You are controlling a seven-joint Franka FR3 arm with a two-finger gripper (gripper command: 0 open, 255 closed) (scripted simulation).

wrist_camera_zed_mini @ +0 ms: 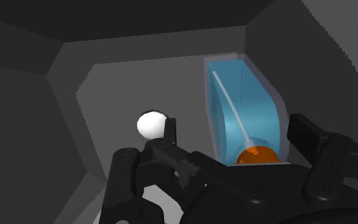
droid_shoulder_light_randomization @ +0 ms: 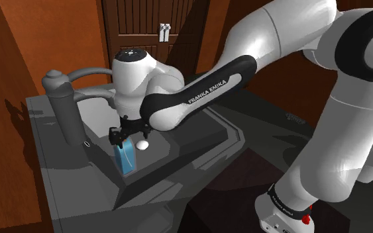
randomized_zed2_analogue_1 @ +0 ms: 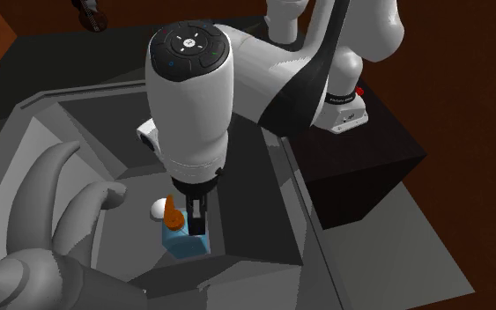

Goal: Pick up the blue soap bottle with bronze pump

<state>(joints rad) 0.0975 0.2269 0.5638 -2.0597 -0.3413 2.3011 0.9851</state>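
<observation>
While the white arm [droid_shoulder_light_randomization: 198,89] reaches down into a grey sink [randomized_zed2_analogue_1: 263,220], the black tool [randomized_zed2_analogue_1: 198,220] hangs inside the basin with its fingers spread wide, gripping nothing. Between those fingers sits the blue soap bottle [wrist_camera_zed_mini: 244,108], a translucent, flat-sided body with its pump [wrist_camera_zed_mini: 257,154] (orange-brown here, and rounded) turned up towards the tool's palm. One finger [wrist_camera_zed_mini: 304,130] stands just beside the bottle's side, and I cannot tell whether it touches. The other finger [wrist_camera_zed_mini: 170,127] is clearly apart from the bottle, with a strip of basin floor showing between them. Just outside that second finger lies a small white ball [wrist_camera_zed_mini: 151,125], near the bottle but not touching it. The bottle is low in the basin, directly beneath the tool and close to one of the sink's sloping walls. Beyond the tool, on the dark tabletop [droid_shoulder_light_randomization: 46,165] that rims the sink, a grey faucet [droid_shoulder_light_randomization: 65,109] rises, and its spout arches over towards the tool's wrist.
</observation>
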